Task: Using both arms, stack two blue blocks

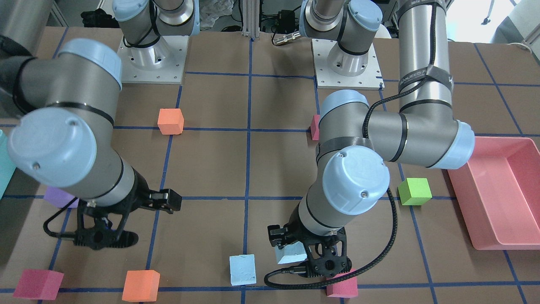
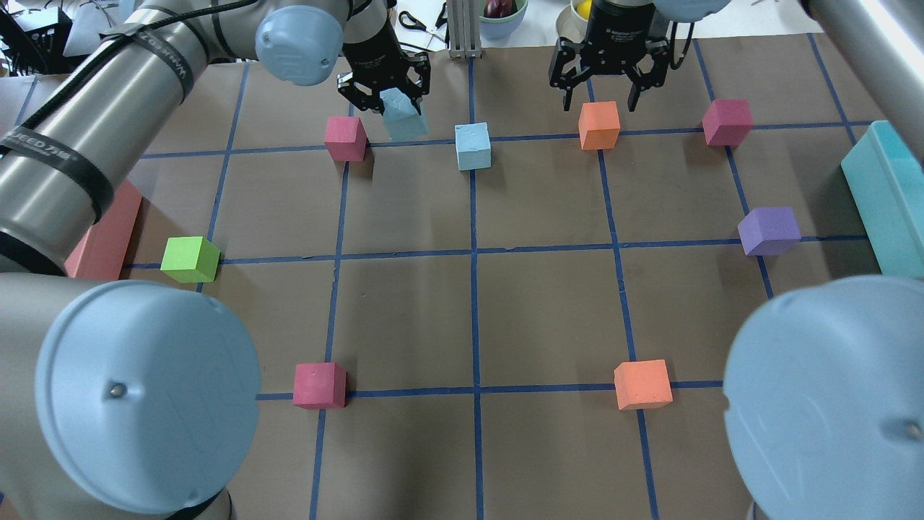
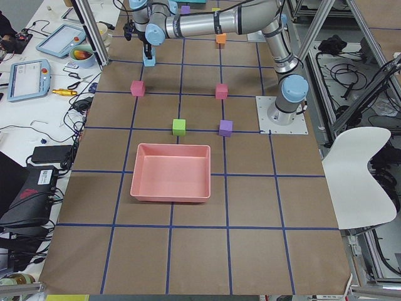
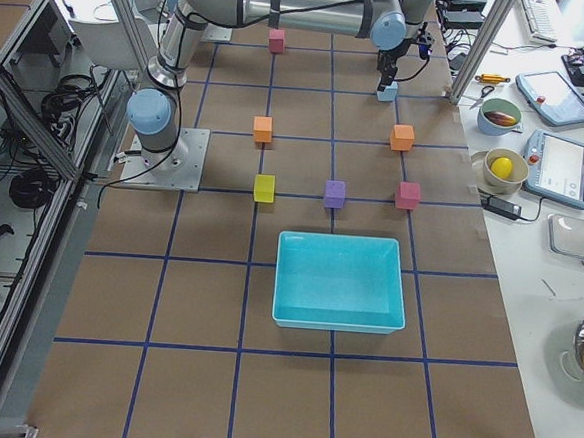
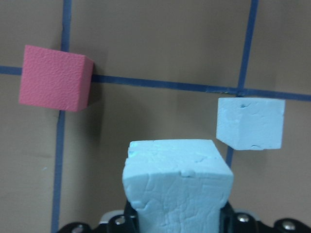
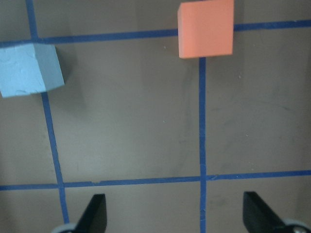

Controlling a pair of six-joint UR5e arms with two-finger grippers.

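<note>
**One Blue Block Up in the Left Hand, One Down on the Worktop**

This goes from left to right, looking down from above.

At the far left a pink bin (image 2: 108,238) sits on the brown worktop (image 2: 548,318). The big left arm hides part of it. Just beside the bin is a green block (image 2: 190,258). Further along, on the far side, a red block (image 2: 345,137) sits on a blue tape line.

Next comes the left hand (image 2: 393,101). Its two fingers press tight on the lifted blue block (image 2: 406,123), one on each side. This block is tilted and is up off the worktop. It hangs between the red block and the second blue block (image 2: 473,146).

The second blue block sits flat on the worktop, where two tape lines cross. It is near the lifted blue block, but the two do not touch.

Then comes an orange block (image 2: 599,124). The right hand (image 2: 601,94) hangs in the air near it. Its fingers are spread wide apart. In the right wrist view they show at the two bottom corners, with bare worktop between them.

After that there is a dark red block (image 2: 727,121), then a purple block (image 2: 769,231). A teal bin (image 2: 888,195) sits at the right edge.

Nearer the robot, another red block (image 2: 319,385) and another orange block (image 2: 642,384) sit on one tape line, well apart.
</note>
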